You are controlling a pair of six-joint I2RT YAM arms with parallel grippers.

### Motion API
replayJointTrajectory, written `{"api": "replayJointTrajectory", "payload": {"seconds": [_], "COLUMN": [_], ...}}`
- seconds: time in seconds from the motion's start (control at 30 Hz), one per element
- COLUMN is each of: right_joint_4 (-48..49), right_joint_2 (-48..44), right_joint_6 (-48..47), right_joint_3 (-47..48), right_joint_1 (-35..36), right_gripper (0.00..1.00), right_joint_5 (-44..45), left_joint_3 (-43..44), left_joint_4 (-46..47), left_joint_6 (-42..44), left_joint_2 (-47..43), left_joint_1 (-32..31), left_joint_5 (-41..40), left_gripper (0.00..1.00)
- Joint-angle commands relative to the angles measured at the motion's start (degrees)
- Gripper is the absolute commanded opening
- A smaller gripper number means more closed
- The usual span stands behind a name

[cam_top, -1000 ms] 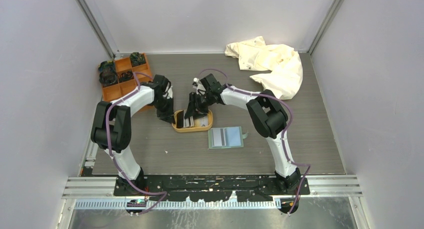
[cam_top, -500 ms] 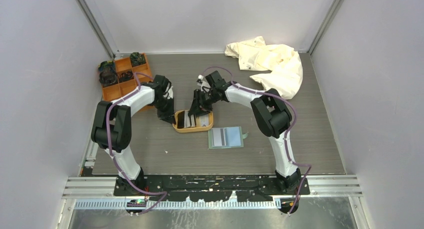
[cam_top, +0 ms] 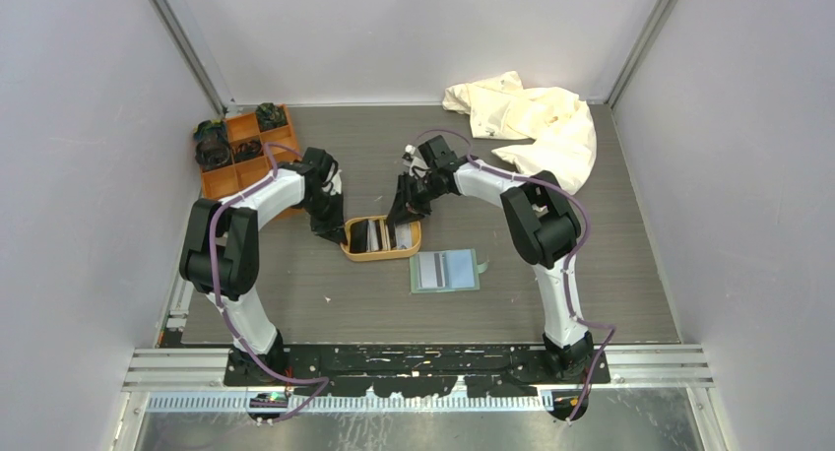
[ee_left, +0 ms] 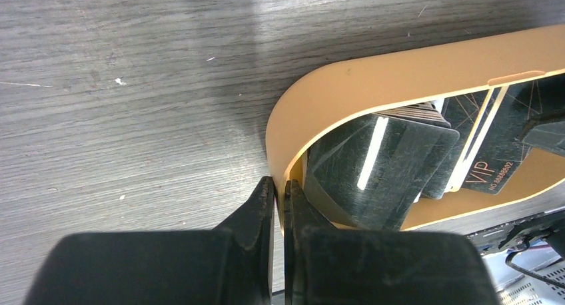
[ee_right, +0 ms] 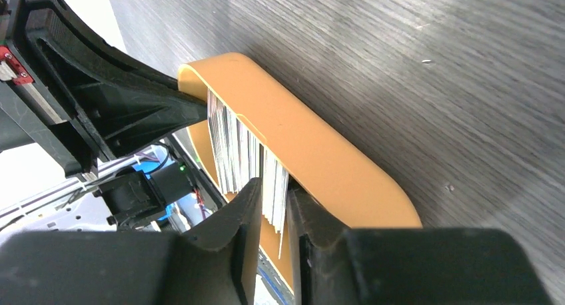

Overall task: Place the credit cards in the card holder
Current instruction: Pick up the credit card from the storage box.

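Two pincers meet at the oval tan plastic tray (ee_left: 400, 72): left pincer (ee_left: 280, 188) clenched on its rim, right pincer (ee_right: 274, 198) straddling edge-up thin plastic credit cards (ee_right: 233, 145), grip impossible to tell, while the open sage-green card holder (cam_top: 445, 271) lies just beside the tray, nearer the right arm.

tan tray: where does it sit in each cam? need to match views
Top external: tray at table centre, up-left of the card holder.
Left wrist: tray fills the right half, its rim curving down to the left gripper.
Right wrist: tray runs diagonally from upper left to lower right, outer wall facing the camera.
Shared landmark: the cards stacked inside it.
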Motion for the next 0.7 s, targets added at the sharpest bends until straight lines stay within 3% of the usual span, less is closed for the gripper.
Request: {"api": "replayJointTrajectory", "payload": {"seconds": [0.0,0.2,0.67], "right_joint_4": [0.4,-1.8,-9.6], "right_joint_2": [-1.7,-2.1,-8.2], "right_joint_6": [-1.4,-4.9,-15.1], "right_joint_3": [0.1,0.6,3.4], "right_joint_1": [-0.4,-0.5,-3.0], "right_gripper": [0.22,0.02,0.01], "right_joint_5": [1.0,4.5,7.2], "left_joint_3": [1.6,1.6,0.2], "left_joint_4": [-0.9,-0.8,1.2], "left_joint_6": [0.4,0.3,-1.6], "left_joint_2": [-0.4,-0.6,-2.1], "left_joint_1": [-0.2,0.0,1.3], "left_joint_5": [3.7,3.4,3.4], "left_gripper": [0.0,0.0,0.0]}}
